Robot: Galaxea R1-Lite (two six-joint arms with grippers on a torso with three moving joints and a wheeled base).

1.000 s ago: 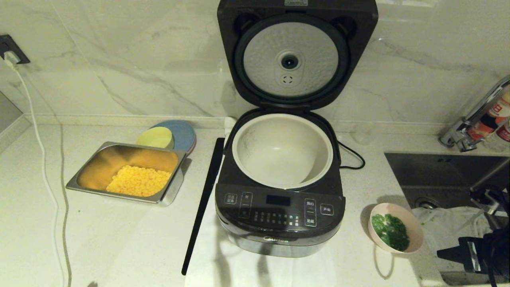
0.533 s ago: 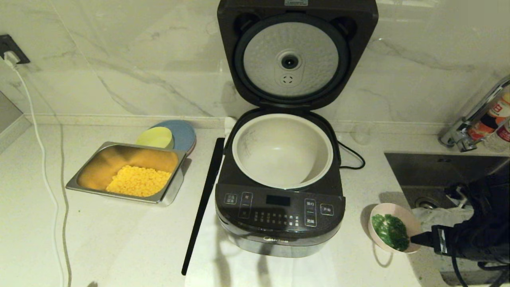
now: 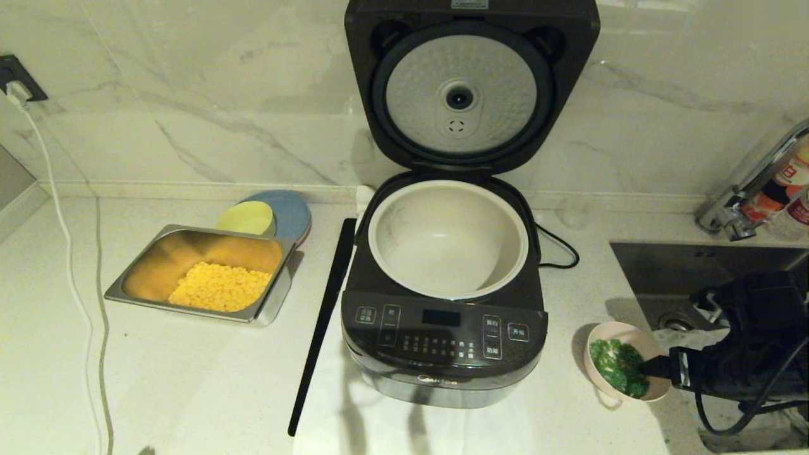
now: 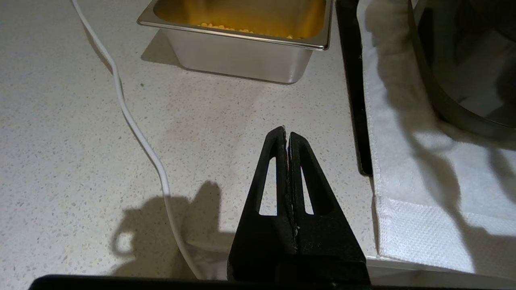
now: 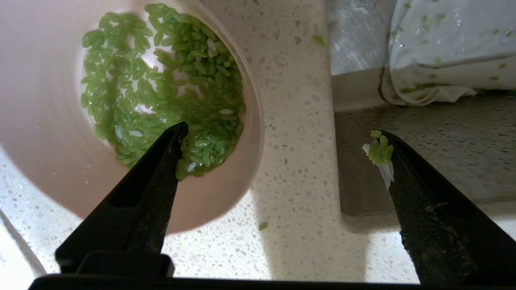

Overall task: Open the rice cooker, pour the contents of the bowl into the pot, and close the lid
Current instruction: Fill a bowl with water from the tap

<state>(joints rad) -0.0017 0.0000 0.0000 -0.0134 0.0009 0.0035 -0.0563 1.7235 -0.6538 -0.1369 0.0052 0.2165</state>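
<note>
Moved: right gripper (image 5: 282, 137) slid in, spread wide over the rim of the small pale pink bowl (image 3: 632, 333).
Surface: speckled white stone counter (image 3: 177, 379), marble wall behind.
Cooker: big dark rice cooker (image 3: 442, 341), lid (image 3: 471, 88) upright.
Left gripper (image 4: 287, 135): pinched closed.

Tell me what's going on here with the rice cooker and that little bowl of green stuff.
The rice cooker stands with its lid up and the cream pot empty. The right gripper is open at the pink bowl, one finger inside over the green bits and the other outside the rim, so the bowl isn't gripped yet. The left gripper is shut, idle above the counter near the steel tray.
</note>
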